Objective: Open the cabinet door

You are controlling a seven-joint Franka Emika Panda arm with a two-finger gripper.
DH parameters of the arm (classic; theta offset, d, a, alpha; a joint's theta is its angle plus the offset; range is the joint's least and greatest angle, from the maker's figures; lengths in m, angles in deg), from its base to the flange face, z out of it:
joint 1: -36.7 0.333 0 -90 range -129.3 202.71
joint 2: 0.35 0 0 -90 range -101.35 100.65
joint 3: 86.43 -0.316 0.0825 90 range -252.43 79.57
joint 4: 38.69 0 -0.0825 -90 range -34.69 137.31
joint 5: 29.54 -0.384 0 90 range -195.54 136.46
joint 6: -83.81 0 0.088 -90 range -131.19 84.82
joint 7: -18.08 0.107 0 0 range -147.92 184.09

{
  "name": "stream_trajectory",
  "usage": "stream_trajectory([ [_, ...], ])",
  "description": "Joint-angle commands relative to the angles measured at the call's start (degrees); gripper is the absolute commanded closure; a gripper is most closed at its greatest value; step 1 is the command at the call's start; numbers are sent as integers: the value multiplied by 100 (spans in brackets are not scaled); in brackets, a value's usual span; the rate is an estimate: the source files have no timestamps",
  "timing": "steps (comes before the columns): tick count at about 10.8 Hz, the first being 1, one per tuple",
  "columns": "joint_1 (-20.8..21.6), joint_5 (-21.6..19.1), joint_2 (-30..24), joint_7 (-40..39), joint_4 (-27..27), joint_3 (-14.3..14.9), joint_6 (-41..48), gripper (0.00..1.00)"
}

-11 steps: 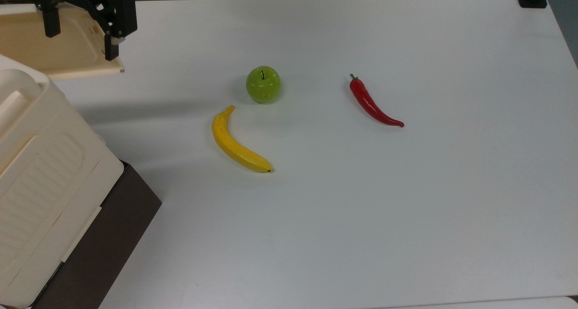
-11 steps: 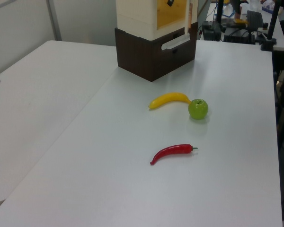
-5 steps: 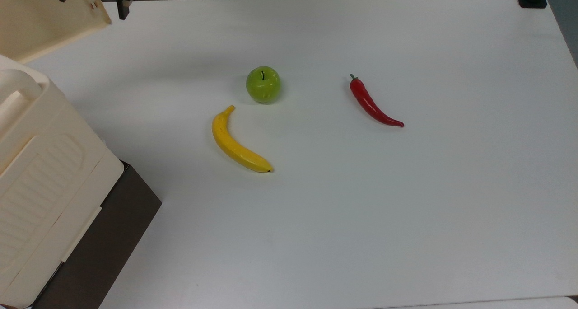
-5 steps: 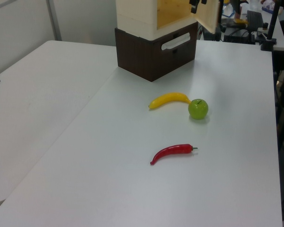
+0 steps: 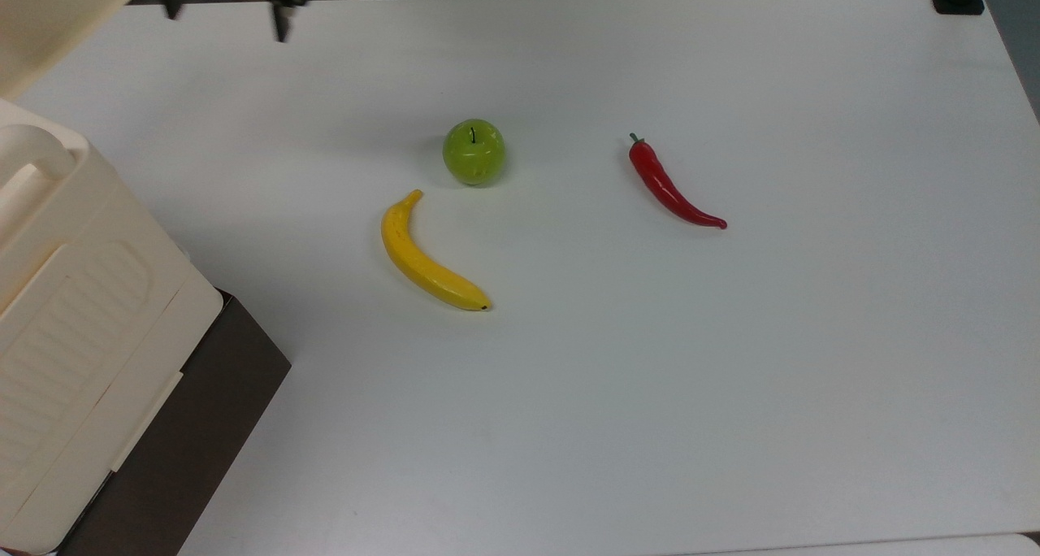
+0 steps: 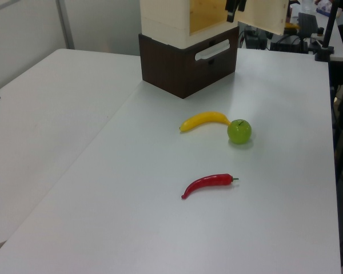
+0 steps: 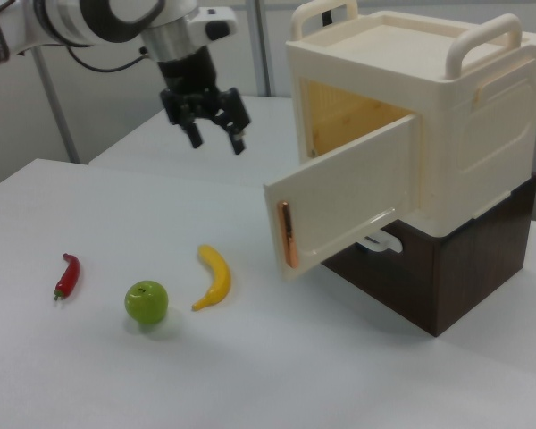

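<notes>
**Door Swung Wide, Hand Clear of the Panel**

Top view. My hand (image 5: 223,3) sits at the upper edge, fingers spread wide and holding nothing, above the far side of the surface (image 5: 731,377). A corner of the cabinet door (image 5: 49,11) shows at the top view's upper left, right up against the cabinet (image 5: 73,312), whose ribbed panel faces the camera. The banana (image 5: 426,255), apple (image 5: 474,151) and chilli (image 5: 670,186) lie mid-surface, outside the door's swing path, so I judge they are not part of this step.

Left view. The cabinet (image 6: 166,14) stands on a dark brown base (image 6: 186,65). The door (image 6: 263,14) stands out to the left view's right, exposing the yellowish interior. This view confirms the opening from the front, which the top view cannot.

Right view. My hand (image 7: 213,130) hangs open in the air, apart from the door (image 7: 344,201). The door stands at a wide angle on its hinge side, its handle strip at the free edge. Here the gap between hand and door is plain. I judge the task essentially complete.
</notes>
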Motion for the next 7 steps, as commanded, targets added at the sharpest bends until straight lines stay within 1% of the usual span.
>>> stream_trajectory([
  [1, 548, -216, -299, 397, 539, 12, 203, 0],
  [3, 847, -216, -685, 406, 1215, 12, 150, 0],
  [5, 1146, -216, -993, 572, 1681, 38, 185, 0],
  [6, 1226, -216, -1160, 826, 1927, 47, 185, 0],
  [7, 1227, -225, -1266, 898, 2034, 47, 220, 0],
])
